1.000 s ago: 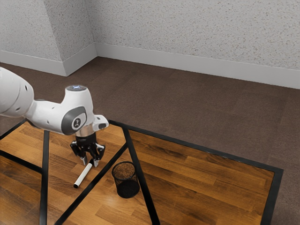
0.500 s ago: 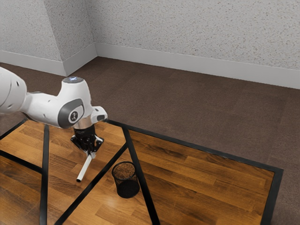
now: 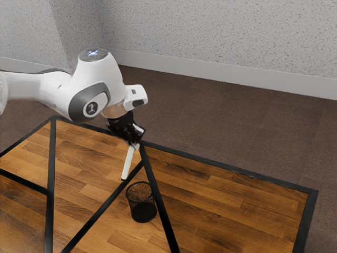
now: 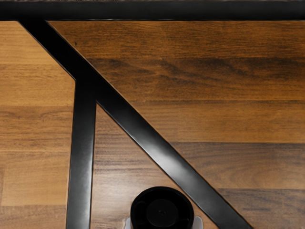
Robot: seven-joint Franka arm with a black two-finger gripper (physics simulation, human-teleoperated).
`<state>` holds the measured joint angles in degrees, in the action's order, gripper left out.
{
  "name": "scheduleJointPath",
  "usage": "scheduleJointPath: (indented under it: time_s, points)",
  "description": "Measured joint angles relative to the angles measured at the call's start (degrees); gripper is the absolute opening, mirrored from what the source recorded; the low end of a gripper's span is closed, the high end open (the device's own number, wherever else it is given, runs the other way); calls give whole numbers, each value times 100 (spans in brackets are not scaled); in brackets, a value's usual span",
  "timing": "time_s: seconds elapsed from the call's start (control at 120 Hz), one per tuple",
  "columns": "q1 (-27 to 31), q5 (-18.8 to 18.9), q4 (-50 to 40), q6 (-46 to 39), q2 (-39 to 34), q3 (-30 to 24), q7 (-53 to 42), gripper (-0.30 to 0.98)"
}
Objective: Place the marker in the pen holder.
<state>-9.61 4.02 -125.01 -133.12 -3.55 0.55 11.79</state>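
Exterior view: a white and grey robot arm (image 3: 97, 89) enters from the 9 o'clock side and ends in a black two-finger tool (image 3: 136, 145), pointed downward. The tool is closed about a slender white cylindrical marker with a black end (image 3: 128, 162), gripping it near its upper end. The marker is tilted, its lower black end directed between 6 and 7 o'clock from the tool; it appears raised above the table (image 3: 231, 211), a brown wood-plank surface with black border and dividing strips.

The pen holder, a round black wire-mesh cup (image 3: 142, 212), stands upright on the table at about 5 o'clock from the marker's lower end, near it but apart. The marker is outside the cup. One black strip (image 3: 160, 211) runs just beside the cup on its 3 o'clock side; another, diagonal, lies toward 9 o'clock. Beyond the table are a dark brown floor (image 3: 226, 126) and a speckled pale grey wall (image 3: 221, 37).

Wrist view: the marker's round black near end lies between two pale fingertips (image 4: 198, 223), with wood planks and joining black strips behind it.
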Motion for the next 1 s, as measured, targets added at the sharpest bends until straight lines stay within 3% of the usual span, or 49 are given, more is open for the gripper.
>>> scheduleJointPath:
  time_s: [0.167,0.517,0.733,0.892,1.0]
  points:
    - [-271,-16,425,-8,591,-10,62,-10]
    - [-331,-14,145,-17,818,-27,205,-7]
    - [-342,-188,164,223,633,-26,157,37]
    - [-521,-199,2170,1834,379,246,-432,54]
    - [-530,-207,2648,2768,191,335,-926,60]
